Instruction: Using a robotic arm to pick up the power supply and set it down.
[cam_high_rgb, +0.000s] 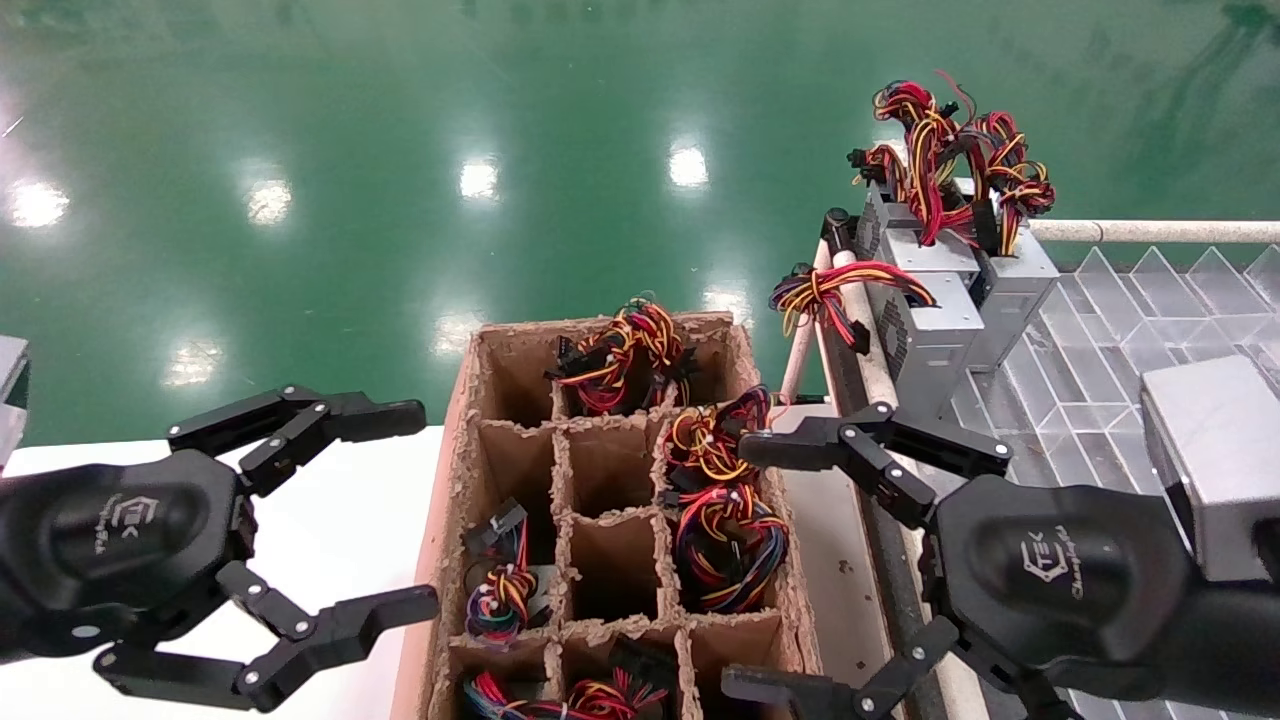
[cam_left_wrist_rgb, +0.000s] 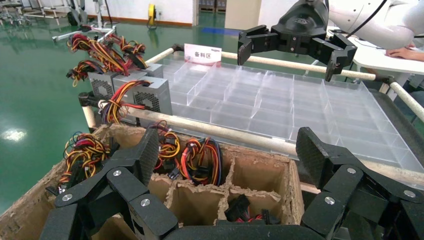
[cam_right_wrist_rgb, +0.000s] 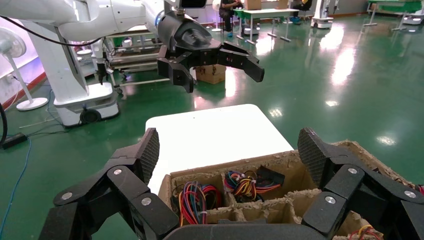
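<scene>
Several power supplies sit sunk in the cells of a cardboard box (cam_high_rgb: 447, 480), only their red, yellow and black wire bundles (cam_high_rgb: 728, 545) showing. Three more grey power supplies (cam_high_rgb: 925, 335) stand upright at the far left corner of a clear tray (cam_high_rgb: 1100, 400), wires on top. My right gripper (cam_high_rgb: 740, 565), with a silver wrist block (cam_high_rgb: 1215, 465) behind it, hovers open at the box's right wall, holding nothing; its wrist view (cam_right_wrist_rgb: 227, 147) looks down on the box. My left gripper (cam_high_rgb: 420, 505) hangs open and empty left of the box.
A white table (cam_high_rgb: 340, 520) lies under the left gripper. A pale rail (cam_left_wrist_rgb: 235, 132) runs between box and tray. In the left wrist view the tray (cam_left_wrist_rgb: 300, 105) carries a small label card (cam_left_wrist_rgb: 202, 52). Green floor lies beyond.
</scene>
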